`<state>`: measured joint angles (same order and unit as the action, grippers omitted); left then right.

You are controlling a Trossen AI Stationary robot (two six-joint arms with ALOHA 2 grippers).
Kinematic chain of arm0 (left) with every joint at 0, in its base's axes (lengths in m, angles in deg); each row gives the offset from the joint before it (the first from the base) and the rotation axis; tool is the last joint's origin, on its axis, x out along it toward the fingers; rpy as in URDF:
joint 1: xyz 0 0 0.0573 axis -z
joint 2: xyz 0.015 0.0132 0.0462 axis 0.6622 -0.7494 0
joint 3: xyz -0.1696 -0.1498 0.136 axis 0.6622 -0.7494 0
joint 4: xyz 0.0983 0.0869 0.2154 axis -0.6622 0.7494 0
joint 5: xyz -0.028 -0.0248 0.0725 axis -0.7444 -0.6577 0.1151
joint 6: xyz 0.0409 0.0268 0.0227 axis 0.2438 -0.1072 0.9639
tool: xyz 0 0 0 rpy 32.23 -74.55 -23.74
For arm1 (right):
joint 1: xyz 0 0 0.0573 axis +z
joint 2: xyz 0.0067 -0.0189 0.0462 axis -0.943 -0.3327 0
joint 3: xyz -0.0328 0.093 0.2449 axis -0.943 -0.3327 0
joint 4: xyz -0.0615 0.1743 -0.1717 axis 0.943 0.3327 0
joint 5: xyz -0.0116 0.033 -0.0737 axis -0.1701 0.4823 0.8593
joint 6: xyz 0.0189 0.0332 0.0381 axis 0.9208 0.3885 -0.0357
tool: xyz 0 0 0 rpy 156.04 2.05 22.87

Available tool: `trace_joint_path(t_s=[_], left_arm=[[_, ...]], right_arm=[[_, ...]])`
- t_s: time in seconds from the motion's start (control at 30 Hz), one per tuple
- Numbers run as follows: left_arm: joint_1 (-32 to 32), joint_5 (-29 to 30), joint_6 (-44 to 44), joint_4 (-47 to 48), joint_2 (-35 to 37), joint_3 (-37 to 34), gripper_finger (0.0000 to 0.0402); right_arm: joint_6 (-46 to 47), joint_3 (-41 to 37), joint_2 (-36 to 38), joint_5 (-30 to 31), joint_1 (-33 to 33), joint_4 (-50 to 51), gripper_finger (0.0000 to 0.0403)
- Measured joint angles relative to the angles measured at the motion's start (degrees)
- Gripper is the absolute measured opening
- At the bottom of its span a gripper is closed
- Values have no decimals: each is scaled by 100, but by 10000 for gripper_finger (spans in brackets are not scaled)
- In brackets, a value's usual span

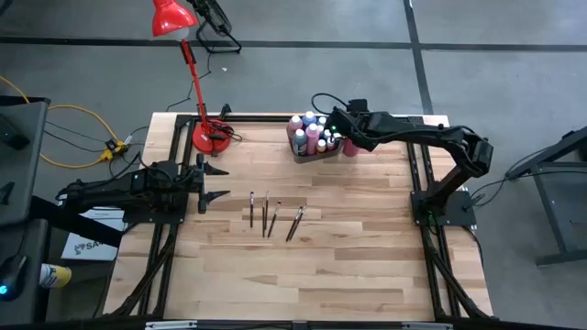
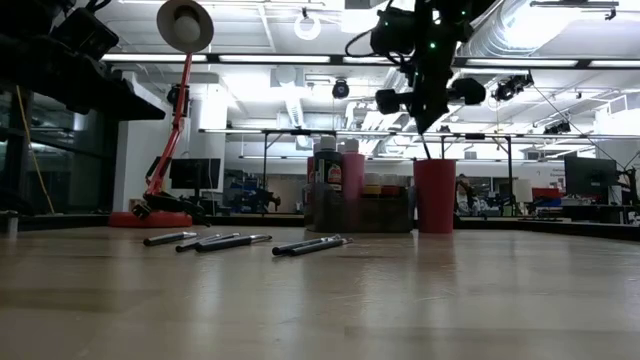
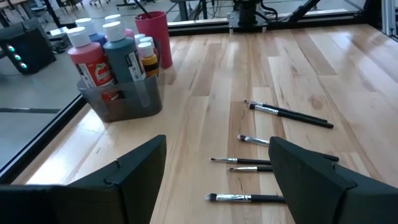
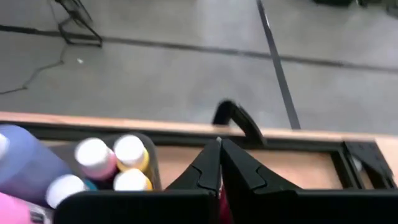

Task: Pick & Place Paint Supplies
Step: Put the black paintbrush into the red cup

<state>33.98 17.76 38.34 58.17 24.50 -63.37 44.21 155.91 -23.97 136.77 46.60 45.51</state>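
Bottles (image 1: 312, 136) in bin (image 1: 306, 154), brushes (image 1: 273, 216) on table (image 1: 303, 275)

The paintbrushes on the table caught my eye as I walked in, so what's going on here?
Two robot arms are sorting paint supplies. The right claw, shut, hangs above the red cup, which stands beside the grey bin full of paint bottles. What, if anything, it grips cannot be made out. Several paintbrushes lie loose mid-table. The left claw waits open at the table's left side, facing them.
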Motion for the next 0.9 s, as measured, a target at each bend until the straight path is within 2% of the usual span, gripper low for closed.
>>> trace_joint_path(t_s=[0.13, 0.23, 0.5, 0.7, 0.8, 0.9], left_arm=[[1, 0, 0, 29, -2, 0, 277], [0, -2, 0, 58, -1, 0, 277], [0, -20, 0, 124, 0, 0, 277], [0, -134, 8, -239, -2, 0, 277], [0, -320, 109, -484, -89, 0, 277], [2, -339, -70, -604, -357, 0, 277]], right_arm=[[640, 0, 2, -196, -2, 655, 6], [997, 2, 2, -444, 17, 1023, 24], [1361, 2, 230, -537, 207, 1090, 131], [1380, 2, 739, -1433, 342, 1077, 196], [1403, 2, 1074, -1978, 463, 1142, 210], [1517, 2, 1474, -2183, 615, 1282, 212]])
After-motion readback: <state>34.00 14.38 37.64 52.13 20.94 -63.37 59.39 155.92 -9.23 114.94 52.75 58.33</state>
